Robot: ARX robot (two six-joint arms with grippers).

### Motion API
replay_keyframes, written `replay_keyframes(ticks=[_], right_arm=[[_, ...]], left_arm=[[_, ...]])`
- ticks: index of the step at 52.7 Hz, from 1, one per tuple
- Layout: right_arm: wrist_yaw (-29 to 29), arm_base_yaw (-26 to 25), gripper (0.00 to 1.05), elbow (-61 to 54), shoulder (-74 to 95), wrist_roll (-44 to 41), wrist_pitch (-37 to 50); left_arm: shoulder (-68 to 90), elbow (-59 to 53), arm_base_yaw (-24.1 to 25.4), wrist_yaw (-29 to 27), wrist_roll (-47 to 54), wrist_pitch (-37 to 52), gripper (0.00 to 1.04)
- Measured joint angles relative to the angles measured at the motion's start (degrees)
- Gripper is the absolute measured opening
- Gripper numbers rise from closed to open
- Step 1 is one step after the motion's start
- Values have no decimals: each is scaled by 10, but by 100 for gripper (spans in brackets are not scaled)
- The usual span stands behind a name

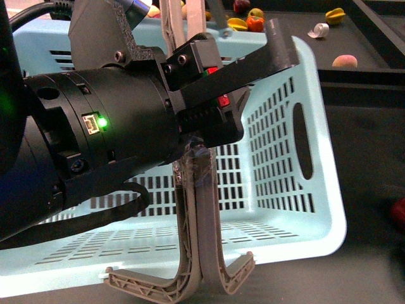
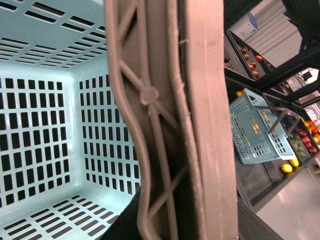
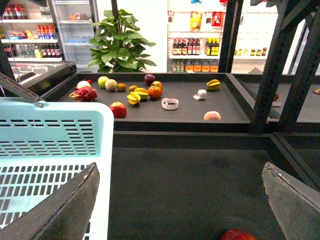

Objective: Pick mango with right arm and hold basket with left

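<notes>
The left gripper point(image 1: 240, 69) is clamped on the taped grey-brown handles point(image 1: 197, 215) of the basket point(image 1: 285, 139), which is light turquoise with slotted walls and sits near left. The right gripper point(image 3: 180, 210) has its fingers apart and is empty. The mango point(image 3: 157, 84), small and yellow-orange, lies on the far tray point(image 3: 230, 105), just behind an orange point(image 3: 155, 92). The table point(image 3: 190, 175) is dark. Beyond stand a plant point(image 3: 120, 42) and shop shelves point(image 3: 192, 47).

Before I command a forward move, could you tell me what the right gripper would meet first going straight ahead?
Probably the red fruit low between the right gripper's open jaws, though depth is unclear; past it only dark surface up to the tray wall.
</notes>
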Motion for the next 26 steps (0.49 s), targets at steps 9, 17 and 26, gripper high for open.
replay_keyframes(ticks=[9, 17, 26], right_arm=[[0, 0, 97, 0, 0, 0, 0], [0, 0, 97, 0, 0, 0, 0], [74, 12, 97, 4, 17, -4, -10]], left_arm=[[3, 0, 5, -15, -1, 0, 16], [3, 0, 6, -15, 2, 0, 16], [3, 0, 5, -8, 0, 0, 16]])
